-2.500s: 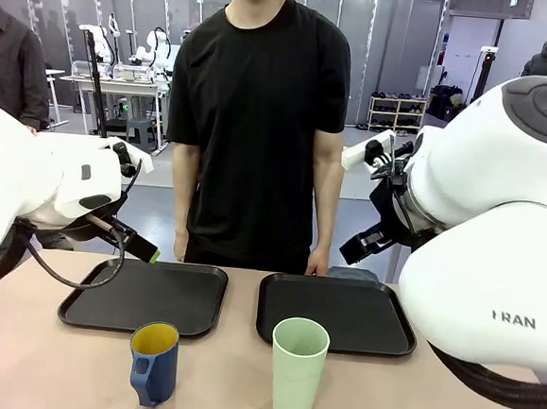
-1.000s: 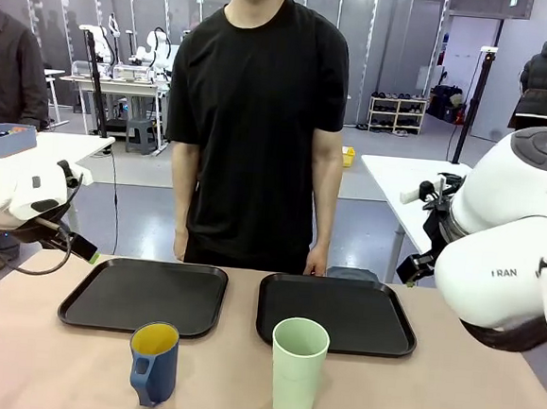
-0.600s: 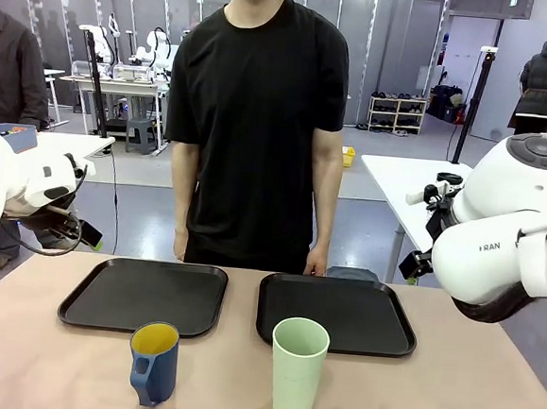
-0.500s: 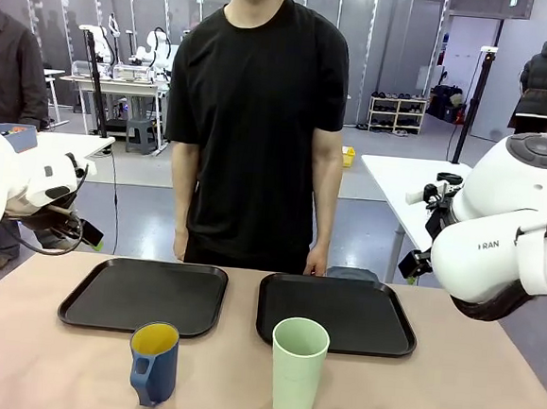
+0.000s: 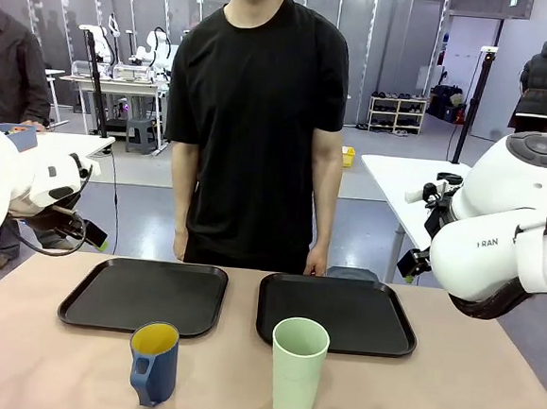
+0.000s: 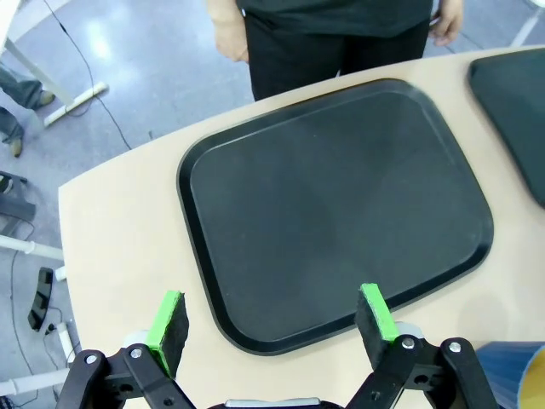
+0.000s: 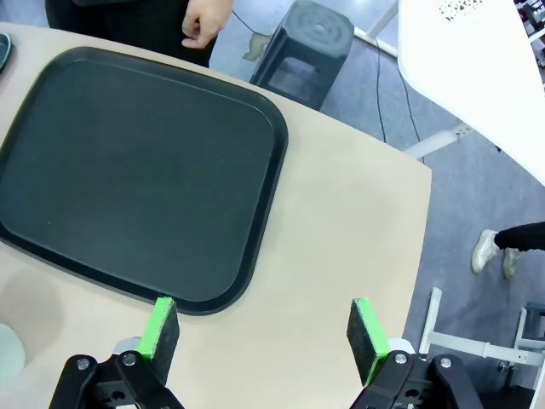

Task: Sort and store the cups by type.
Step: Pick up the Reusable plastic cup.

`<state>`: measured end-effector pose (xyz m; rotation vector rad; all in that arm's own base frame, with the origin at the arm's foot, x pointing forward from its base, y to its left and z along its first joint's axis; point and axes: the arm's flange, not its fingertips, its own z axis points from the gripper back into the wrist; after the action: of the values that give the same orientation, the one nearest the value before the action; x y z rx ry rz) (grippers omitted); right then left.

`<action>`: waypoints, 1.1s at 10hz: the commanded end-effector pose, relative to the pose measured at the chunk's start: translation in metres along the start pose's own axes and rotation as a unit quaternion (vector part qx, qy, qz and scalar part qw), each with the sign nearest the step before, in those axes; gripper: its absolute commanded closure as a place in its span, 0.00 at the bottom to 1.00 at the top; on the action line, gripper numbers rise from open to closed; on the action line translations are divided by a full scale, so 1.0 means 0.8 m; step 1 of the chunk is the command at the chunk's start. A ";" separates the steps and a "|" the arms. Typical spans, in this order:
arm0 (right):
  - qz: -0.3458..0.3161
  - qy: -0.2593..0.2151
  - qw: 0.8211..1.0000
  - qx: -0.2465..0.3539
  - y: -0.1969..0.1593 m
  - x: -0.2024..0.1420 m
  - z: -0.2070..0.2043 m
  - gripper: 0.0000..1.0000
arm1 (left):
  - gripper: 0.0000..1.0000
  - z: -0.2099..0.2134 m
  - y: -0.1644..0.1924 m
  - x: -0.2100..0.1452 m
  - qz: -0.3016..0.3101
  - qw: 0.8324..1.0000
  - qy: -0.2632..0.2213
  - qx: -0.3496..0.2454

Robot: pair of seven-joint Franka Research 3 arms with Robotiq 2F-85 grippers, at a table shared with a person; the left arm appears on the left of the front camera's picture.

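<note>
Meanwhile left end effector (image 6: pixel 272 317) and right end effector (image 7: pixel 262 328) have withdrawn.

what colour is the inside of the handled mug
Yellow inside the dark blue mug; the front view shows it best.

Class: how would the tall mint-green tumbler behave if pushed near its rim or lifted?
The tumbler stands tall, narrowing toward its base, so it would probably tip. It looks like plastic, likely light; its smooth, handleless wall may slip.

Open lab hall: glass partitions (image 5: pixel 400 44), cluttered workbench (image 5: pixel 108 83), low shelving rack (image 5: pixel 397 113).
</note>
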<state>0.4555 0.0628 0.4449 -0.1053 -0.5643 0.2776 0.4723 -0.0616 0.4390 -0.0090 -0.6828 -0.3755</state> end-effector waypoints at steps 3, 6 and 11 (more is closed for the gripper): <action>0.001 0.000 1.000 -0.001 -0.001 0.000 0.000 0.00 | 0.00 0.000 0.003 0.000 0.004 1.000 0.000 0.003; 0.001 0.000 1.000 -0.001 -0.001 0.000 0.000 0.00 | 0.00 0.000 0.003 0.000 0.004 1.000 0.000 0.003; 0.001 0.000 1.000 -0.001 -0.001 0.000 0.000 0.00 | 0.00 0.000 0.003 0.000 0.004 1.000 0.000 0.003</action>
<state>0.4555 0.0628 0.4449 -0.1054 -0.5642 0.2776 0.4725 -0.0598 0.4389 -0.0080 -0.6825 -0.3718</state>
